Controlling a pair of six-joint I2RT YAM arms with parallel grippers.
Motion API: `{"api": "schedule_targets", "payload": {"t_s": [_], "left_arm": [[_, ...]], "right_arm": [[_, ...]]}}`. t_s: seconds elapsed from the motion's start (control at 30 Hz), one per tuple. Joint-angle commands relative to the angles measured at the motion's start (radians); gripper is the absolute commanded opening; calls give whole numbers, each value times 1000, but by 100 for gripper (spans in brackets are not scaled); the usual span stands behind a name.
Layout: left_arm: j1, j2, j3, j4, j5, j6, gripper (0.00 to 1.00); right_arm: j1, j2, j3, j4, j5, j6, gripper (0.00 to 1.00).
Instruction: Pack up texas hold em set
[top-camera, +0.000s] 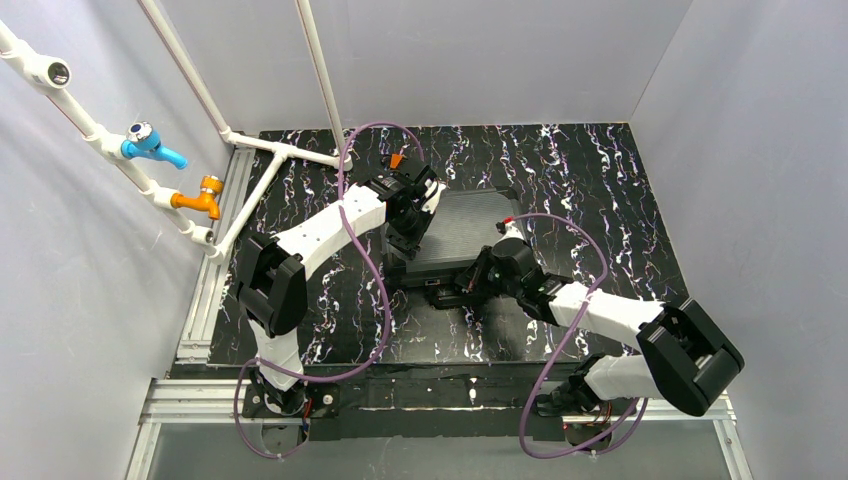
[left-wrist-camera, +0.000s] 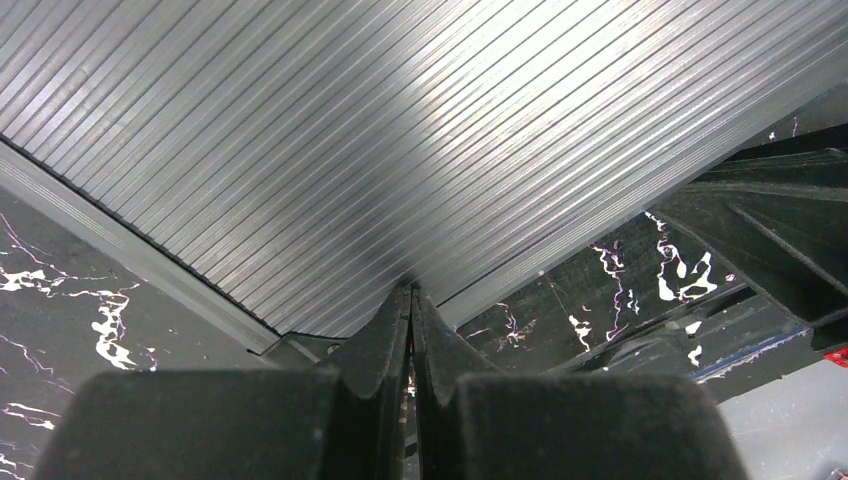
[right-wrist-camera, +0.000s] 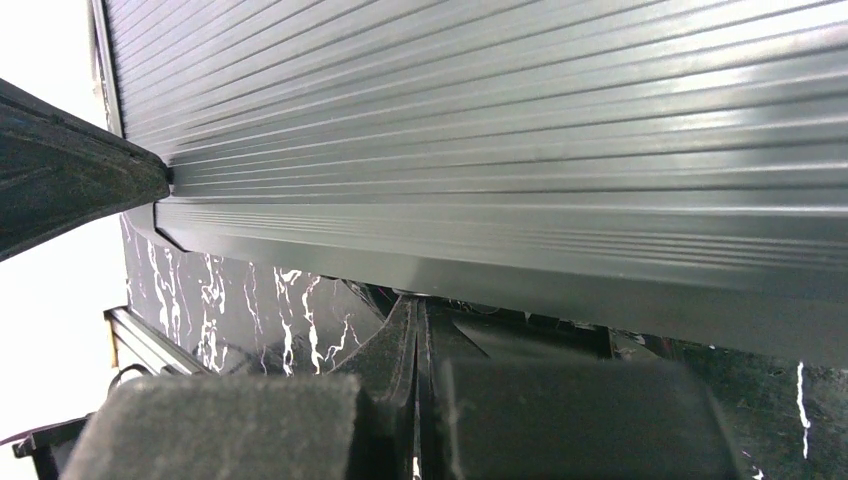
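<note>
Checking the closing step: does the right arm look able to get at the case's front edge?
Probably yes. The right fingers, shut, sit just under the front rim of the case with nothing between; the left fingers are at its left side, out of the way.

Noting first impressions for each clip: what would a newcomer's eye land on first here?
A silver-grey ribbed case lies in the middle of the white-veined black table. The shut left claw meets a corner on its left side, and the shut right claw sits at its near edge. On the left wall, a blue valve and an orange valve stand out.
</note>
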Motion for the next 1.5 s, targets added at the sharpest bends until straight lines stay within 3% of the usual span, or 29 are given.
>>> {"api": "schedule_targets", "payload": {"t_s": [0.0,0.57,1.13,1.3,1.47], "left_arm": [[0,22,-23,-87,-75,20,0],[1,31,-22,-88,-75,20,0],[1,44,-22,-88,-81,21,0],[1,49,-19,-88,-80,21,0],[0,52,-21,-87,-81,20,0]], "right_arm": [[-42,-34,78,107,65,-34,1],[-42,-43,15,370,29,-132,1],[-39,-322,-12,-56,6,-253,1],[-31,-309,-49,-101,-23,-254,1],[-15,-187,-40,-83,-86,-251,1]]}}
